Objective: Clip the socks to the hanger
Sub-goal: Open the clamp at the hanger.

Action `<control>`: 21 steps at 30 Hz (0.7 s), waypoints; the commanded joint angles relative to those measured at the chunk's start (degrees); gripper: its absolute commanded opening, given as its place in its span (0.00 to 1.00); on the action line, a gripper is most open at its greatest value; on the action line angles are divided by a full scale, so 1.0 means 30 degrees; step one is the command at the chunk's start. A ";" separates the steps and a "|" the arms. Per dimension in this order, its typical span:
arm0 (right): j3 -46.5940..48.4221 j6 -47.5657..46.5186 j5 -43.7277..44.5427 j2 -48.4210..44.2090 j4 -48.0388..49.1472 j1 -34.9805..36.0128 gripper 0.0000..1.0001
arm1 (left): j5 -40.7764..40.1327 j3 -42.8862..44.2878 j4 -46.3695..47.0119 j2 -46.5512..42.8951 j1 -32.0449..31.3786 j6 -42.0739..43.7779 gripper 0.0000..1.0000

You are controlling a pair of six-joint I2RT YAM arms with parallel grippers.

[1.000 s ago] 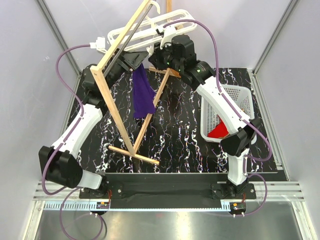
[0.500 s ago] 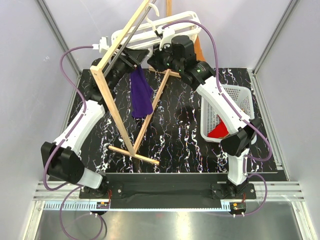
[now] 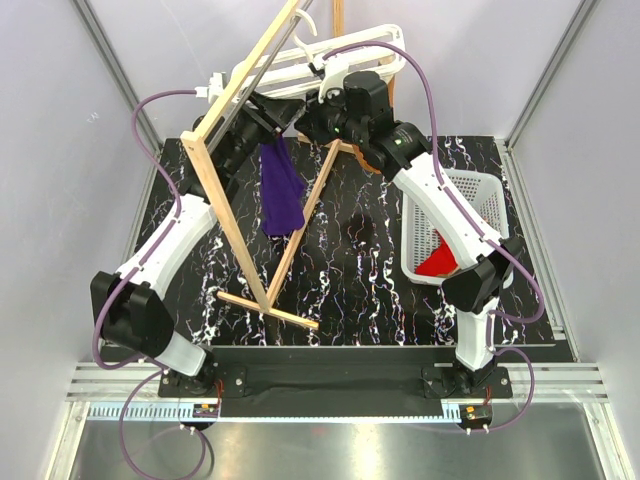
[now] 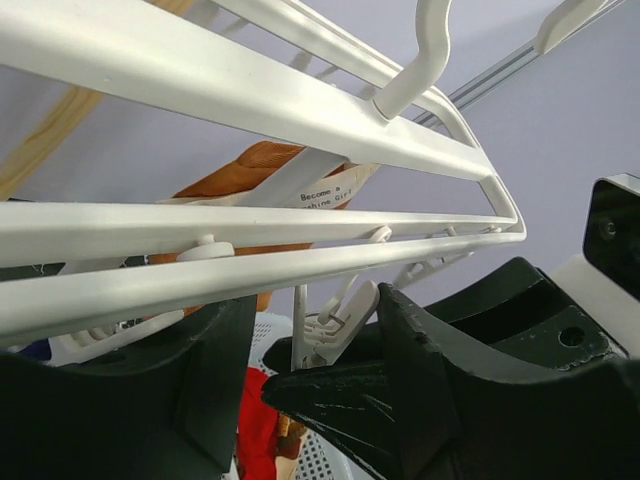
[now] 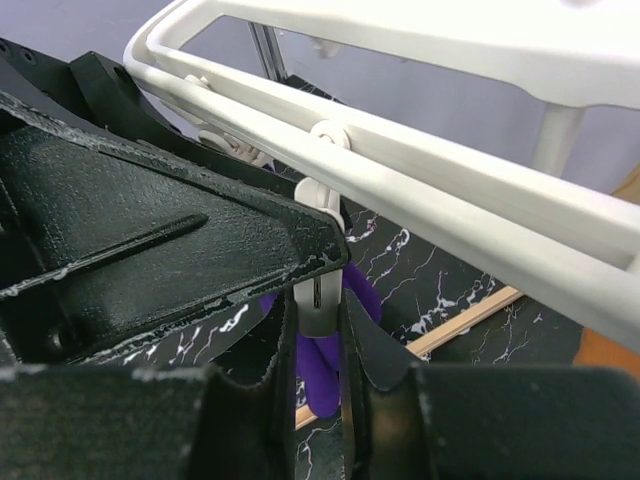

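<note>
Purple sock (image 3: pixel 283 190): hung just below right gripper (image 5: pixel 321 332).
White peg (image 5: pixel 317 288): squeezed by right gripper.
Hanger (image 4: pixel 250 270): seen above left gripper (image 4: pixel 310 345), jaws spread, nothing held.

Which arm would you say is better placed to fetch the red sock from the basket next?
Right, probably: the basket holding the red sock sits on its side, beneath its forearm. The right end effector must first release the peg; the left arm is beyond the wooden stand.
</note>
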 commanded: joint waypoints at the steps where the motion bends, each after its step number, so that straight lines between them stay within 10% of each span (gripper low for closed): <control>1: 0.0160 -0.0308 -0.0836 -0.0773 -0.1389 0.0121 0.00 | 0.0122 0.0899 0.1455 0.0018 -0.0162 0.0167 0.54; 6: 0.0044 -0.0250 -0.0866 -0.0977 -0.1624 0.0122 0.00 | 0.0180 0.0928 0.1572 -0.0012 -0.0162 0.0313 0.31; 9: -0.0014 -0.0191 -0.0778 -0.1123 -0.2092 0.0122 0.19 | 0.0503 0.1133 0.1604 0.0076 -0.0162 0.0809 0.00; 14: -0.1155 0.0479 0.0854 -0.2294 -0.2881 0.0122 0.70 | 0.0270 0.1397 0.0667 0.0048 -0.0162 0.1075 0.00; 21: -0.5103 0.2823 0.4868 -0.5424 -0.7042 -0.0667 0.80 | -0.0112 0.1397 -0.0303 -0.0362 -0.0162 0.1660 0.00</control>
